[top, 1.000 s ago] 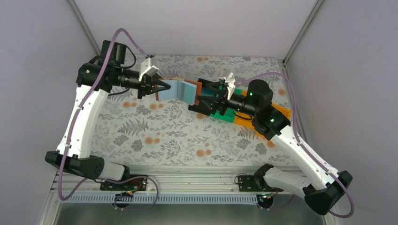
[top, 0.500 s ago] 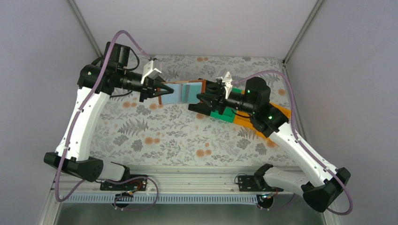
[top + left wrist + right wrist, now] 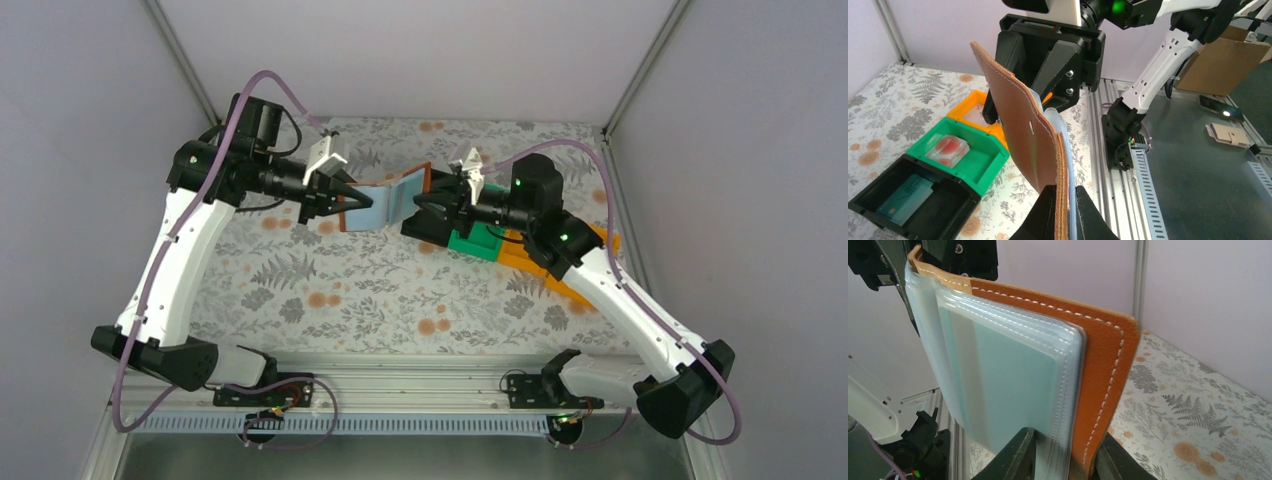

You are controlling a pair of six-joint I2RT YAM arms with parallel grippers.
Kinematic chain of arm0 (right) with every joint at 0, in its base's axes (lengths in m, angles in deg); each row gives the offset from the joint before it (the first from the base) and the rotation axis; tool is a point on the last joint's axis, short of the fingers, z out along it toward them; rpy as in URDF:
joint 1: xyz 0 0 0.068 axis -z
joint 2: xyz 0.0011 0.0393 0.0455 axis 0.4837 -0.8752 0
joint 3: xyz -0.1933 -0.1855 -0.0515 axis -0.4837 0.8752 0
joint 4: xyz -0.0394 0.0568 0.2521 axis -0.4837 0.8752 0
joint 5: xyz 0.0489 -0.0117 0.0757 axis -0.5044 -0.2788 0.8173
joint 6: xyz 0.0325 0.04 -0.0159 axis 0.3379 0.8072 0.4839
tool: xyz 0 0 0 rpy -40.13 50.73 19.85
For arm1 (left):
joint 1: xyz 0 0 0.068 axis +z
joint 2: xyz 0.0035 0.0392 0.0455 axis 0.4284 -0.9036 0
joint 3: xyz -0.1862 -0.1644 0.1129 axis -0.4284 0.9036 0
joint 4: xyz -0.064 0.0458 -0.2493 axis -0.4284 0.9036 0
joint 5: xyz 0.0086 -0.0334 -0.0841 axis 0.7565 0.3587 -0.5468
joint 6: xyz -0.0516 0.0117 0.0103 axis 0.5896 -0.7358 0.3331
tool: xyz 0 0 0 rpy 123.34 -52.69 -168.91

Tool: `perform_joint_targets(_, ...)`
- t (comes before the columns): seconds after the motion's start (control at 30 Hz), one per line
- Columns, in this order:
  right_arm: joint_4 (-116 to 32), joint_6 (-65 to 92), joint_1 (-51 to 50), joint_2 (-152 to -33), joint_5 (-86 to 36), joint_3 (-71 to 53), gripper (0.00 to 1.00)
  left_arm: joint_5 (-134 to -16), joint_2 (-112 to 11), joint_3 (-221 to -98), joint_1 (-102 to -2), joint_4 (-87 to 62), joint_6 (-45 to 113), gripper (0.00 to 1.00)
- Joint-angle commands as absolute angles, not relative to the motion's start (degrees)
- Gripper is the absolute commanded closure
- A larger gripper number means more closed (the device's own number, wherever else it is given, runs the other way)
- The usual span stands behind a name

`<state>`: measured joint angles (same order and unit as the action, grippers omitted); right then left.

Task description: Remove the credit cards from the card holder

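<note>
Just left of the green bin (image 3: 472, 244), the brown card holder (image 3: 388, 203) hangs open above the table (image 3: 330, 280). The left end effector (image 3: 362, 198) pinches one flap; the right end effector (image 3: 422, 207) straddles the other flap, whether gripping I cannot tell.

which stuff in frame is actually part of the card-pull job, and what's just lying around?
In the job:
card holder, clamped by the left gripper, right gripper jaws either side of it
sleeved teal card
loose teal card in the black bin

Lying about:
green bin, red-marked item inside
orange bin
cardboard box, off the table
</note>
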<state>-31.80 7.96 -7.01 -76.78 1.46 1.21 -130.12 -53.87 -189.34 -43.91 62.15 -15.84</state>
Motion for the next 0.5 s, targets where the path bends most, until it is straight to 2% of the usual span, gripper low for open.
perform_joint_targets(0.0,-35.5,4.3,-10.4,-77.7,10.2,-0.9,0.69,-132.7,-53.7,-188.8,-45.3,58.9,-15.8,0.98)
perform_joint_targets(0.27,-35.1,-0.8,-10.9,-72.2,12.6,3.1,0.47,-130.8,-53.8,-190.1,-45.3,59.4,-16.4,0.98)
perform_joint_targets(0.37,-34.7,-1.8,-10.8,-70.0,13.0,4.4,0.44,-130.9,-53.9,-190.6,-45.3,59.5,-16.5,0.98)
perform_joint_targets(0.47,-33.8,-3.1,-10.7,-68.4,14.1,5.1,0.45,-131.3,-53.9,-191.0,-45.3,60.2,-17.2,0.98)
